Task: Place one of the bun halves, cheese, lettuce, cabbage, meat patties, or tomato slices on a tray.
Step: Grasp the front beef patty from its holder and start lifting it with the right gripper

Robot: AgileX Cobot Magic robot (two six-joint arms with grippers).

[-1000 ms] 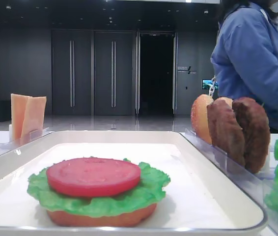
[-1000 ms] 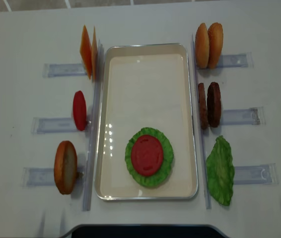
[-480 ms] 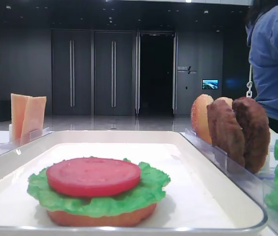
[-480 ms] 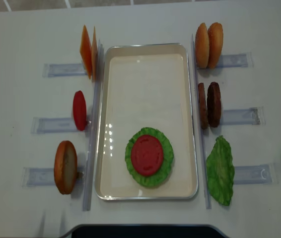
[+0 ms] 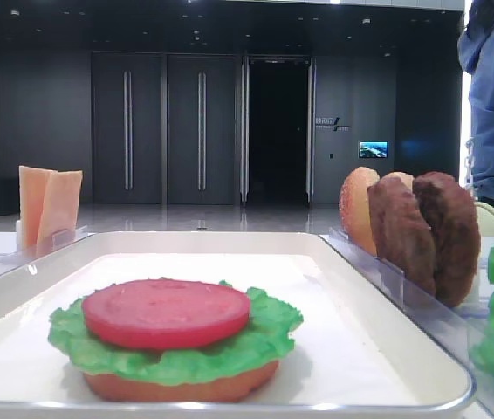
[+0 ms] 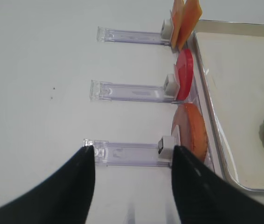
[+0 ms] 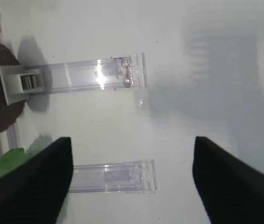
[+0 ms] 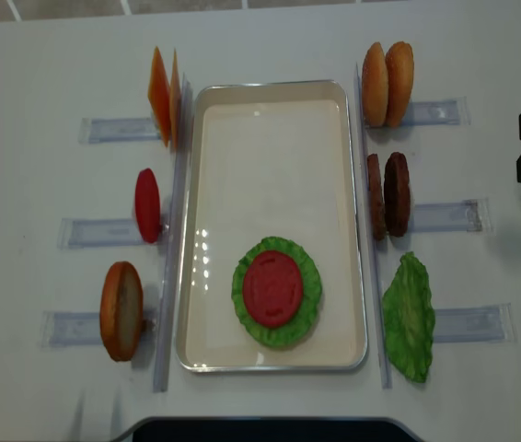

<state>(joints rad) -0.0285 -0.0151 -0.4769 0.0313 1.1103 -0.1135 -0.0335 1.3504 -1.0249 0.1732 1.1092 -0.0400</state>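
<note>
The tray (image 8: 271,110) sat at table centre, already carrying a stack toward its 6 o'clock end: a bun half at the bottom, lettuce (image 8: 277,293) on it, and a tomato slice (image 8: 272,287) on top. Spare pieces stood on edge in clear holders (image 8: 443,215) around it: 2 cheese slices (image 8: 163,96) at 10 o'clock, 1 tomato slice at 9, a bun half (image 8: 121,310) at 7, 2 bun halves at 2 o'clock, 2 patties (image 8: 389,195) at 3, and a second lettuce leaf at 5.

The right gripper (image 7: 131,184) hung above the bare table beyond the patties' holder, jaws spread wide and empty. The left gripper (image 6: 133,186) hovered outside the 7 o'clock bun, jaws apart, also gripping nothing.

A patty looked the likely next layer. These appeared to be light toy pieces: the patties and buns thick and stiff, with rough faces that should resist slipping, best pinched across the flat faces near the top edge, clear of the holder. The cheese was thin and would need a careful edge pinch; the lettuce looked floppy and could sag or fold.

No brand, label or legible writing showed on any piece; a distant wall sign was too small to read.
</note>
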